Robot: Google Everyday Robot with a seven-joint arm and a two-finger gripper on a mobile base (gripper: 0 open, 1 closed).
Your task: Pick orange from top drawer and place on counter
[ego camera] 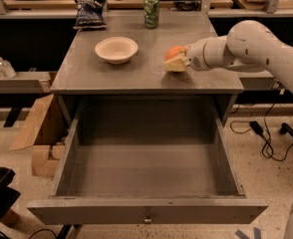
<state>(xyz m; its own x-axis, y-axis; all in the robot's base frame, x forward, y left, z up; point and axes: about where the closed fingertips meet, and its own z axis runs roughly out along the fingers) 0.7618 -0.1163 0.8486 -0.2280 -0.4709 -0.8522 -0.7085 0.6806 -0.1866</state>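
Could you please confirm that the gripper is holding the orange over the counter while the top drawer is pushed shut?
Not quite: the top drawer is pulled wide open and looks empty, as the camera view shows. Also, the gripper is letting go of the orange over the counter, a little apart from the cream bowl.

Matt grey wood throughout: surface (136,76), top drawer (146,176).
Smooth, probably plastic claw (177,59) at the surface's right releases the smooth-skinned orange (173,51); knob (147,218) metal, bowl (116,49) matt.
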